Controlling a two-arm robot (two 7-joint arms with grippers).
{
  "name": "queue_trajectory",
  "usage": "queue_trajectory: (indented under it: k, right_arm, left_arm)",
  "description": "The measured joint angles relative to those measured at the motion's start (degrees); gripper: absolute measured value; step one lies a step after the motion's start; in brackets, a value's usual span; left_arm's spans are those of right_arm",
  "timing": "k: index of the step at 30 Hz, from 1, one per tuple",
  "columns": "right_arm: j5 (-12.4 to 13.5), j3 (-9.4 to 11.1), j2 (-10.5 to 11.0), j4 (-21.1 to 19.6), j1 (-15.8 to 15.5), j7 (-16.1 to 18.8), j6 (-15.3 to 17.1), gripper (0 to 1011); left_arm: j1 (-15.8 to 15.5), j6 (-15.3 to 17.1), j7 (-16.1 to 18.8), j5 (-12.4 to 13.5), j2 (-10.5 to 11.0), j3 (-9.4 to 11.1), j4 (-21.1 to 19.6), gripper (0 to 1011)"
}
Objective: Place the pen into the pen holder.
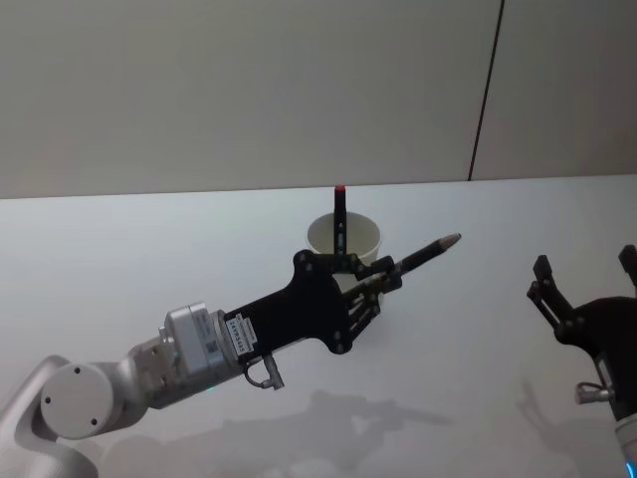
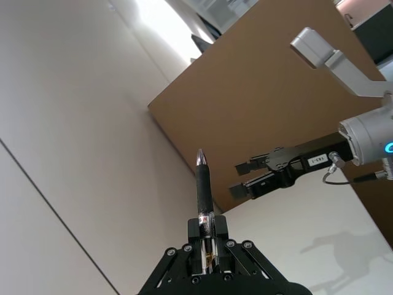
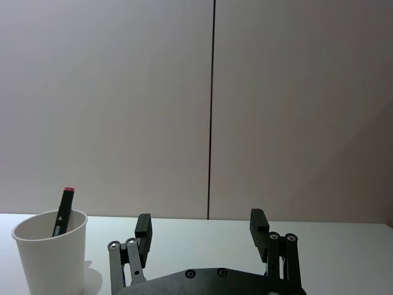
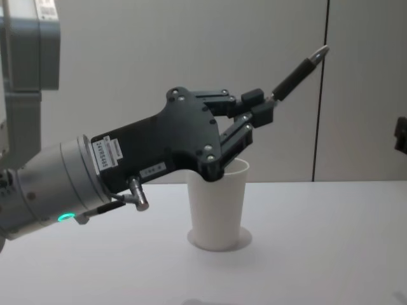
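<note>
The left hand (image 2: pixel 207 241) clamps the pen (image 2: pixel 203 187); right hand (image 2: pixel 239 178) gapes beyond.

The table (image 1: pixel 119 239) was white, flat and plain, and its far edge met a pale wall (image 1: pixel 249 90). One thing stood directly on it: a white paper cup (image 1: pixel 366 239). The cup stood upright, it was tapered toward its base, and it had a rolled rim. In the head view it was close to the far edge of the table, about halfway between left and right. In the chest view its base sat flat on the surface, and a faint shadow lay around the base. Some soft grey shadows (image 1: pixel 368 413) lay also on the near part of the table.
</note>
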Motion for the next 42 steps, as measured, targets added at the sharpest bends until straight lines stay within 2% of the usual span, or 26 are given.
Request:
queue_trajectory:
  k: [17,30,42]
  right_arm:
    - [2.82,0.49,0.38,-0.95,-0.57,6.12,-0.93,1002]
    - [2.84,0.90,0.19,-1.71,-1.41,6.98,-1.38,1002]
    - [7.20,1.59,1.68,-3.34,-2.90,13.36,-2.53,1002]
  left_arm:
    - [-1.65,-2.21,-3.72,-0.44,-0.49,0.22,2.33,140]
    - [-2.02,-2.68,-4.55,-0.52,-0.58,0.28,2.83,140]
    - [-2.15,-2.85,-4.86,-0.57,-0.64,0.28,3.02,140]
